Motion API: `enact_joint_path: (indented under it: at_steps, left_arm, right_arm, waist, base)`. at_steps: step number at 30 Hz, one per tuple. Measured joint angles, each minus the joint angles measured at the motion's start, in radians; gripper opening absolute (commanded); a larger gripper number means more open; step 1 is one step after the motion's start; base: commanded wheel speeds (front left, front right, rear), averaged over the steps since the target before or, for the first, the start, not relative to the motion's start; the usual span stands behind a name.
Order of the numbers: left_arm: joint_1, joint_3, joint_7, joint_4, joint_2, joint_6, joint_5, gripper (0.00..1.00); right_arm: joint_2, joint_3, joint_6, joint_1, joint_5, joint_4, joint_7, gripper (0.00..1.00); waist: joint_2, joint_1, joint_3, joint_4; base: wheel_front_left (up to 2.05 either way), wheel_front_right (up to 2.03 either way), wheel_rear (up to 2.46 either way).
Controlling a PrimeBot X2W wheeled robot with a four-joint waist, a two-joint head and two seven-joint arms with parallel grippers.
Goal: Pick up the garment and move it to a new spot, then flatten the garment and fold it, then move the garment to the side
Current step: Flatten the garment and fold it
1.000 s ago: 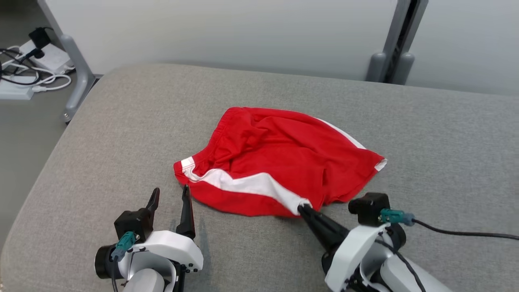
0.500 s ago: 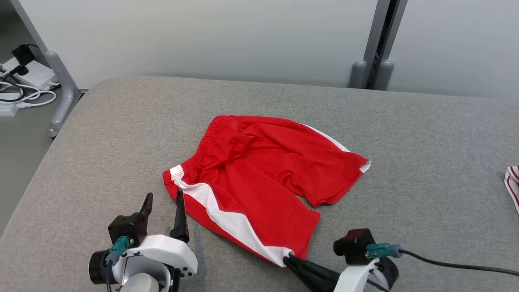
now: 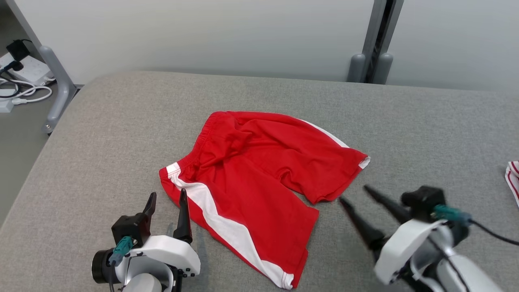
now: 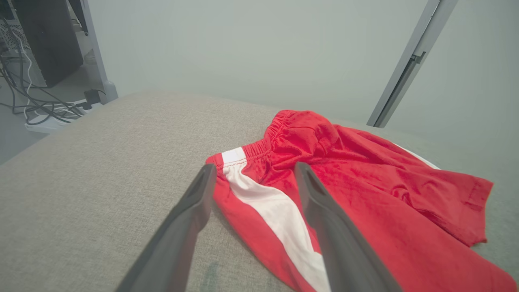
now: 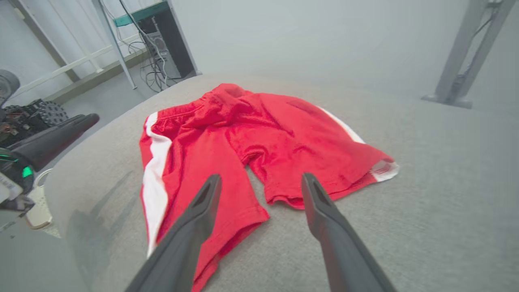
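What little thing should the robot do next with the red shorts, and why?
Probably ease the right gripper forward and pinch the hem of the farther leg, then tug it flat. Its jaws are open and point at that hem. The red shorts look wrinkled there, while the nearer leg lies fairly smooth.

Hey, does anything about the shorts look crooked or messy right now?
The red shorts with white side stripes lie spread but not flat: the elastic waistband is bunched and the far leg is wrinkled.
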Motion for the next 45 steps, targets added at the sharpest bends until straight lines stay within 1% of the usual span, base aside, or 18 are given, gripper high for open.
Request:
enact_joint_path:
  at_steps: [2,4,7,9,14,15,17,20,23,31,32,33,37,40,45]
  left_arm:
    - [-0.001,-0.004,0.0,-0.005,-0.001,0.0,0.0,1.0]
    - [-0.006,-0.01,0.0,-0.01,-0.003,-0.003,0.001,1.0]
    - [-0.016,-0.021,0.0,-0.015,-0.004,-0.003,0.001,1.0]
    - [-0.027,-0.029,0.0,-0.017,-0.005,-0.003,0.001,1.0]
    - [-0.052,-0.04,0.0,-0.022,-0.007,-0.004,0.001,1.0]
    - [-0.057,-0.044,0.0,-0.023,-0.007,-0.004,0.001,1.0]
    - [-0.065,-0.052,0.0,-0.024,-0.008,-0.004,0.001,1.0]
    - [-0.075,-0.06,0.0,-0.024,-0.008,-0.003,0.001,1.0]
    - [-0.087,-0.064,0.0,-0.025,-0.01,-0.002,0.001,1.0]
    - [-0.096,-0.077,0.0,-0.036,-0.009,0.008,-0.017,1.0]
    - [-0.098,-0.078,0.0,-0.037,-0.009,0.009,-0.017,1.0]
    - [-0.098,-0.08,0.0,-0.038,-0.009,0.01,-0.018,1.0]
    - [-0.108,-0.084,0.0,-0.042,-0.009,0.012,-0.022,1.0]
    - [-0.109,-0.09,0.0,-0.047,-0.009,0.014,-0.028,1.0]
    - [-0.118,-0.107,0.0,-0.055,-0.009,0.015,-0.043,1.0]
  right_arm:
    - [-0.007,-0.058,0.0,-0.017,-0.061,0.026,-0.035,1.0]
    - [0.012,-0.121,0.0,-0.035,-0.076,0.053,-0.07,1.0]
    - [0.027,-0.18,0.0,-0.082,-0.113,0.101,-0.112,1.0]
    - [0.03,-0.216,0.0,-0.116,-0.124,0.146,-0.129,1.0]
    - [0.03,-0.252,0.0,-0.204,-0.139,0.281,-0.147,1.0]
    - [0.032,-0.254,0.0,-0.223,-0.127,0.308,-0.149,1.0]
    - [0.021,-0.224,0.0,-0.253,-0.118,0.357,-0.146,1.0]
    - [-0.004,-0.219,0.0,-0.3,-0.105,0.439,-0.147,1.0]
    - [-0.01,-0.217,0.0,-0.339,-0.081,0.504,-0.156,1.0]
    - [-0.03,-0.151,0.0,-0.406,-0.018,0.604,-0.17,1.0]
    - [-0.034,-0.135,0.0,-0.412,-0.01,0.61,-0.169,0.4]
    - [-0.037,-0.122,0.0,-0.417,-0.001,0.615,-0.168,0.0]
    - [-0.062,-0.084,0.0,-0.449,0.015,0.627,-0.186,0.0]
    - [-0.093,-0.06,0.0,-0.49,0.016,0.632,-0.201,0.0]
    - [-0.173,-0.027,0.0,-0.601,0.001,0.651,-0.207,0.0]
  waist:
    - [0.0,0.0,0.01,0.002]
    - [0.0,0.0,0.023,0.005]
    - [0.0,0.0,0.051,0.01]
    - [0.0,0.0,0.072,0.015]
    - [0.0,0.0,0.124,0.033]
    - [0.0,0.0,0.134,0.037]
    - [0.0,0.0,0.153,0.047]
    - [0.0,0.0,0.177,0.062]
    - [0.0,0.0,0.196,0.077]
    - [0.0,0.0,0.23,0.102]
    - [0.0001,0.0,0.232,0.104]
    - [0.0,0.0,0.234,0.105]
    - [0.0,0.0,0.244,0.111]
    - [0.0,0.0,0.251,0.116]
    - [0.0,0.0,0.264,0.134]
  base:
    - [0.0,0.0,0.0]
    - [0.0,0.0,0.0]
    - [0.0,0.0,0.0]
    - [0.0,0.0,0.0]
    - [0.0,0.0,0.0]
    - [0.0,0.0,0.0]
    - [0.0,0.0,0.0]
    - [0.0,0.0,0.0]
    - [0.0,0.0,0.0]
    - [0.0,0.0,0.0]
    - [0.0,0.0,0.0]
    - [0.0,0.0,0.0]
    - [0.0,0.0,0.0]
    - [0.0,0.0,0.0]
    - [0.0,0.0,0.0]
